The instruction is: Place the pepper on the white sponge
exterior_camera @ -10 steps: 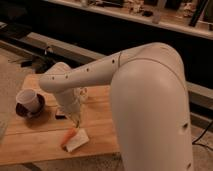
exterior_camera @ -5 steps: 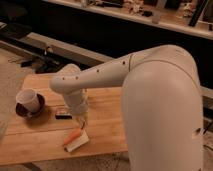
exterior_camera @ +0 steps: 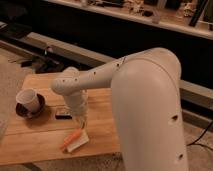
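Pepper [exterior_camera: 71,138] now is held over your white sponge [exterior_camera: 77,142]; the gripper [exterior_camera: 80,120] hovers toward 12 o'clock. White cup [exterior_camera: 28,100] at 10 o'clock; arm [exterior_camera: 145,100] blocks your right.

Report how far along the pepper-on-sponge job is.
Not done yet: the pepper is held above the white sponge at the table's front edge. In hand: the pepper; the gripper sits just above the sponge, in plain view. Left: lowering the pepper onto the sponge and letting go.
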Robot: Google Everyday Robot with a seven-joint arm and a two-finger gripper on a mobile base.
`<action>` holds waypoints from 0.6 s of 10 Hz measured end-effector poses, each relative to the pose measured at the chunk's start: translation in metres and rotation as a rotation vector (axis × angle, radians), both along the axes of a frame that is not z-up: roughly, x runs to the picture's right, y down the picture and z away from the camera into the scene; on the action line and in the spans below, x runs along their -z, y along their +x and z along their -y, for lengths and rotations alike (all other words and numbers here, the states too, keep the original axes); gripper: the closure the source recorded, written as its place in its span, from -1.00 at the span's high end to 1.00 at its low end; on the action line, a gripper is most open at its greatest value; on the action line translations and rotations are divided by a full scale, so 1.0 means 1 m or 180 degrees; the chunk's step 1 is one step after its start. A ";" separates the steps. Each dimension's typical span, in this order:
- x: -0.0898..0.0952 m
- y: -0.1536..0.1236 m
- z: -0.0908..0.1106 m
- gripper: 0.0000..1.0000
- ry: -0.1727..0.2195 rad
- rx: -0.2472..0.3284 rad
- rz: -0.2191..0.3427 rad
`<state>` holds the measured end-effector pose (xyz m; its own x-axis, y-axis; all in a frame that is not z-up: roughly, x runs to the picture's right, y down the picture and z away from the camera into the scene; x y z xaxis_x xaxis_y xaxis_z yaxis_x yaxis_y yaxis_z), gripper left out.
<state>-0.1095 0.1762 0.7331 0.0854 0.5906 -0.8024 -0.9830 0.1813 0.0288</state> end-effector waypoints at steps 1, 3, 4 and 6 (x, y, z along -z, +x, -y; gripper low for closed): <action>-0.003 0.001 0.002 -1.00 0.0000 0.0006 -0.0013; -0.007 0.009 0.005 -1.00 -0.0010 0.0017 -0.0072; -0.006 0.014 0.005 -1.00 -0.0024 0.0022 -0.0108; -0.004 0.021 0.004 -1.00 -0.0050 0.0022 -0.0147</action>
<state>-0.0884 0.1719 0.7370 0.0521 0.5775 -0.8147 -0.9794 0.1888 0.0711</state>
